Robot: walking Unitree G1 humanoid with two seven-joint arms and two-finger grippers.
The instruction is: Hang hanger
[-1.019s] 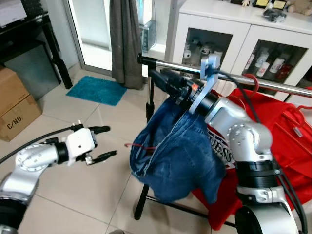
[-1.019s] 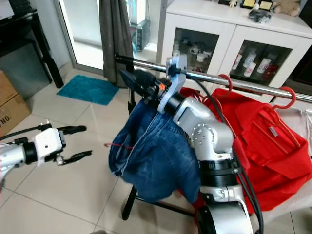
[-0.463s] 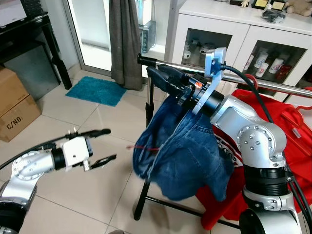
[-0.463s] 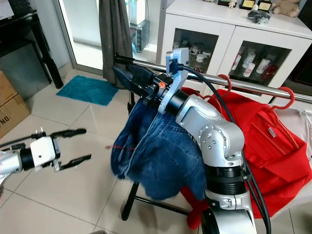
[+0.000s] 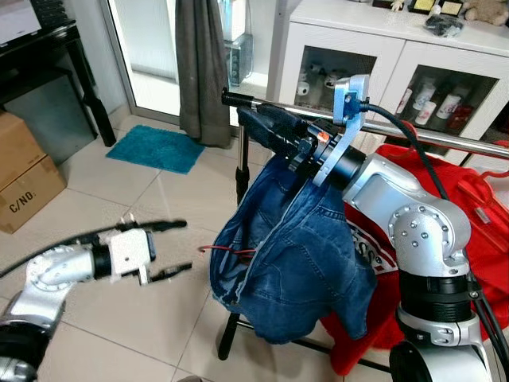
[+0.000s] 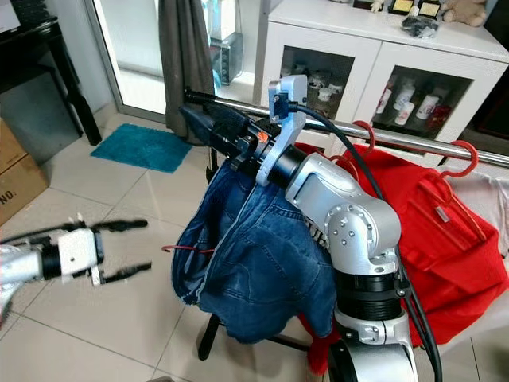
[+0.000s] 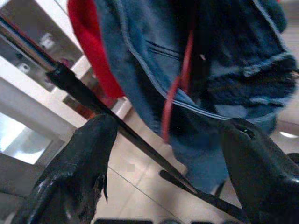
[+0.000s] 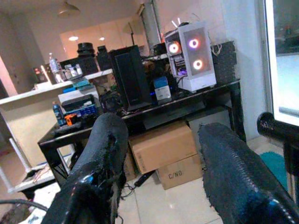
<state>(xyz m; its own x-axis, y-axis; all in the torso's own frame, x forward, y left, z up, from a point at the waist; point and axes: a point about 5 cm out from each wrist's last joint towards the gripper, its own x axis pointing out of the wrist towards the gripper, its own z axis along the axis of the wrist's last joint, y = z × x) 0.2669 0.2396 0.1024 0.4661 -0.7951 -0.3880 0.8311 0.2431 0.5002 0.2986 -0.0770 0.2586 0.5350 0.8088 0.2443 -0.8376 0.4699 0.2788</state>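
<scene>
Lower now, left hand (image 5: 169, 249) gapes; right hand (image 5: 266, 127), seemingly empty, by rail (image 5: 413, 137).

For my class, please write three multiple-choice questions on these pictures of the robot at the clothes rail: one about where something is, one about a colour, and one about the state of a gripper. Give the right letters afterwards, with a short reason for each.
1. Where is the blue mat?
A. On the tiled floor near the grey curtain
B. On top of the white cabinet
C. Draped over the rail

2. What colour is the garment hanging on the rail beside the denim garment?
A. Green
B. Red
C. Yellow

3. How do the left gripper fingers stand?
A. Shut on a box
B. Shut on the curtain
C. Open, holding nothing

Answers:
1 A, the mat lies on the tiles below the curtain.
2 B, the red garment hangs on red hangers.
3 C, both fingers are spread apart over bare floor.
</scene>
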